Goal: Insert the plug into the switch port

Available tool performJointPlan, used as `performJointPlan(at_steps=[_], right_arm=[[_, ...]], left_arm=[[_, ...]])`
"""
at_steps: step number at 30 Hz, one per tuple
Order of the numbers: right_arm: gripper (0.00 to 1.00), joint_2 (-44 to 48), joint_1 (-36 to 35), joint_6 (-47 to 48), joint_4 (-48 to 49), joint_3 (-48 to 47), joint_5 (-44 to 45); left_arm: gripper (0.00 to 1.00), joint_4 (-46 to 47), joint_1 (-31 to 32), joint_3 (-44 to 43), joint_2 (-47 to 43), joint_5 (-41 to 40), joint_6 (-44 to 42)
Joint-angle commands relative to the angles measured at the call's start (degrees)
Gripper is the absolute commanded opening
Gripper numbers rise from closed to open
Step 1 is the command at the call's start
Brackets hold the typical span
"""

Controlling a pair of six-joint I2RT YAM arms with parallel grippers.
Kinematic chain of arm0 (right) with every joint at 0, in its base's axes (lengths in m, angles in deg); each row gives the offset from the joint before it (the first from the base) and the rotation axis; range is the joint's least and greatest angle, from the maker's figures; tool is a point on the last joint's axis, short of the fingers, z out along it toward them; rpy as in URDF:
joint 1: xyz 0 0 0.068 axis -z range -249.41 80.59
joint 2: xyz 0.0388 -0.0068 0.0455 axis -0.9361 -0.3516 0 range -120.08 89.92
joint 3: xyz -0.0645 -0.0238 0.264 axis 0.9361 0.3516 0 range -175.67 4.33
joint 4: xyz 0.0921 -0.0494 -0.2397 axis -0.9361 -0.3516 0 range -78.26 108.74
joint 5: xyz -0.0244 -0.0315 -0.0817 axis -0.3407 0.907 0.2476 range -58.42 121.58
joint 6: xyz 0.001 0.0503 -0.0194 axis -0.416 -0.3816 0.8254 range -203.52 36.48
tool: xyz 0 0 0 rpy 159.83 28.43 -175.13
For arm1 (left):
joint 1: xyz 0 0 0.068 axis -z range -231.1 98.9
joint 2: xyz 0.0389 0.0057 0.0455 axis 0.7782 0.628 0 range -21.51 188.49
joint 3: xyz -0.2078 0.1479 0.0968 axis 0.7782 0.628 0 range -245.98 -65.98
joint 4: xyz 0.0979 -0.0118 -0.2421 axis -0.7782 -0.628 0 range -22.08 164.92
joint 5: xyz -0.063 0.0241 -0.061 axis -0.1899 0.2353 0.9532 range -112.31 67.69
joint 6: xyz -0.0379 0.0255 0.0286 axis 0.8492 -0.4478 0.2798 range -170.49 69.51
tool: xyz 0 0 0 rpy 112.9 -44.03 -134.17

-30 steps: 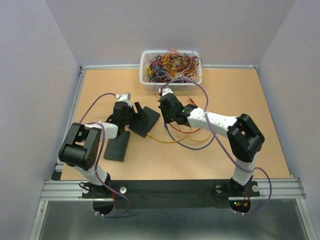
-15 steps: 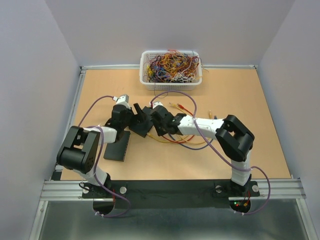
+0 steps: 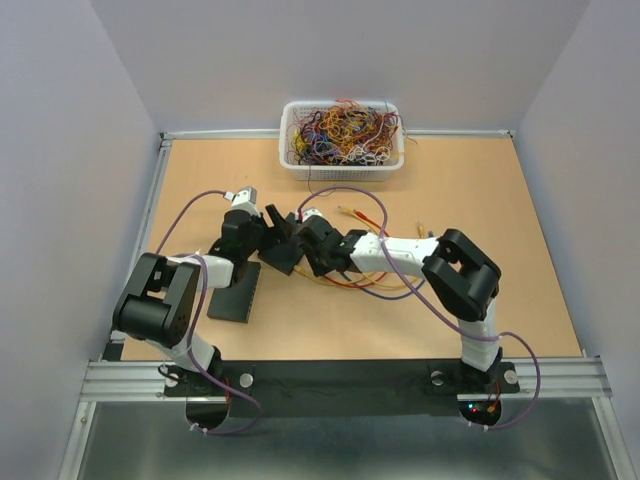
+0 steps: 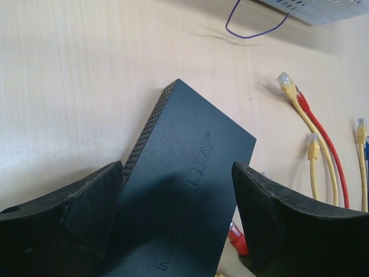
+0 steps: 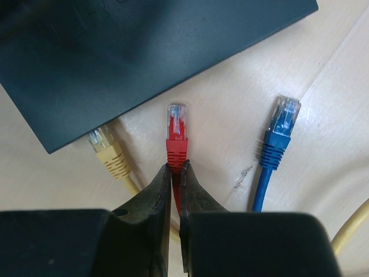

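Clamping red network plug (image 5: 177, 130) with right hand (image 5: 176, 173): fingers together, pinched on the tail of its boot, at the start of the red cable. Pointing the plug's clear tip at the near edge of the flat black plastic switch box (image 5: 144, 52). Close to it but not touching, with a strip of pale wooden bench (image 5: 225, 98) showing between. Not in any port yet; can't see the ports from the right wrist view.

Lying alongside on the bench:
- beige plug (image 5: 106, 151) on one side, tip right at the switch edge
- blue plug (image 5: 281, 130) on the other side, farther from the box

Straddling the switch with left hand (image 4: 179, 213): fingers wide apart, one at each long side of the box, lettered face up between them. Box edges right at both pads; can't tell whether pressing or just beside. Catching a sliver of the red plug by the right finger in the left wrist view. Also there: loose yellow cables (image 4: 314, 153), well apart from the box.

From the top view:
- both hands meeting mid-bench at the switch, left from the left, right from the right
- white plastic basket of tangled coloured wires (image 3: 342, 140) at the far edge, well apart
- flat black rectangular plate (image 3: 232, 295) by the left arm, near the switch
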Motion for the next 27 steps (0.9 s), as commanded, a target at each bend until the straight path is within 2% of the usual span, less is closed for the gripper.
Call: performJointPlan(at_steps=[1, 12, 27], right_arm=[[0.0, -0.96, -0.36, -0.05, 0.93, -2.96, 1.09], [0.0, -2.01, -0.27, 0.57, 0.76, -5.86, 1.88], [0.0, -0.17, -0.36, 0.57, 0.76, -7.35, 0.83]], left_arm=[[0.87, 2.87, 0.21, -0.3, 1.67, 0.76, 0.09], [0.86, 0.58, 0.3, -3.38, 6.94, 0.76, 0.53], [0.83, -1.09, 1.62, -5.75, 8.96, 0.41, -1.31]])
